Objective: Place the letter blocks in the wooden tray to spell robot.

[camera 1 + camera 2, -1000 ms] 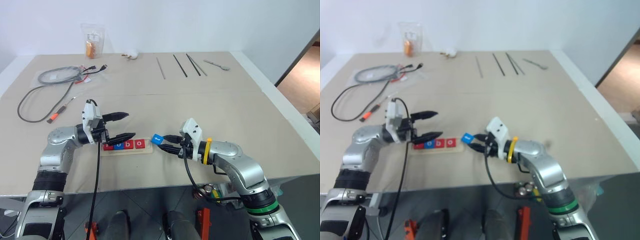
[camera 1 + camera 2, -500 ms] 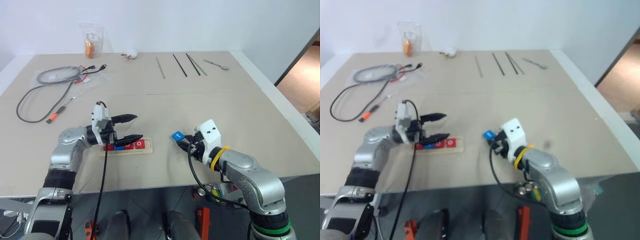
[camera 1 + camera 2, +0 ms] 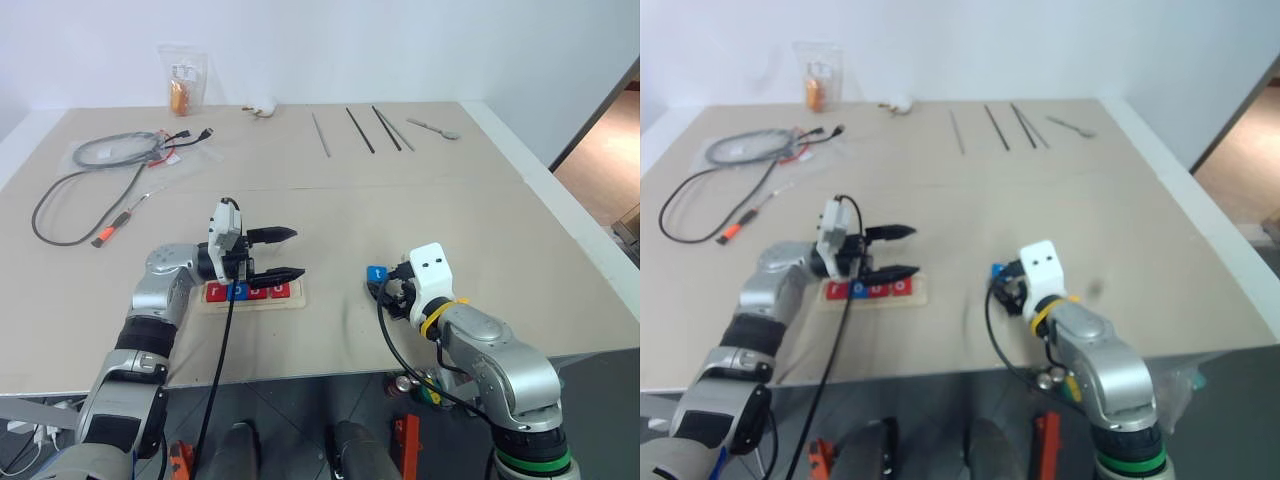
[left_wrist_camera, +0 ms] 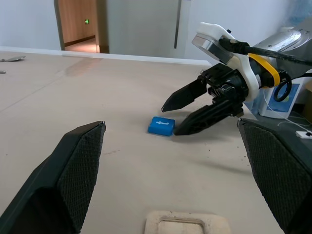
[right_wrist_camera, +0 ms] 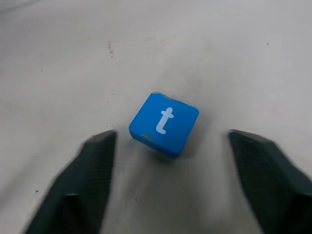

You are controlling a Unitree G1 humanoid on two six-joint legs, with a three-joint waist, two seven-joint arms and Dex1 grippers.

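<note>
The right gripper (image 4: pixel 181 116) has let go of the blue t block (image 3: pixel 376 273). A second ago its jaws pinched that block just beside the right end of the wooden tray (image 3: pixel 254 298). Now the block lies flat on the surface (image 3: pixel 430 190), well to the right of the tray, and the jaws stand wide apart with the block between them, touching neither finger. The arm has swung out to the right, away from the tray.

The left gripper (image 3: pixel 290 253) has moved to the right too. A second ago it was over the left end of the tray. Now it hangs over the tray with its tips past the right end. Its jaws are apart and hold nothing.

The blue block is a small flat square with a white letter t on top. The t faces up, and the block sits turned at a slant.

The tray is long, thin and pale. It lies near the front edge of the surface. Four letter blocks (image 3: pixel 247 291) sit in it in a row: red, blue, red, red. The left gripper hides part of them, so I cannot read the letters. The right end of the tray has an open spot.
</note>
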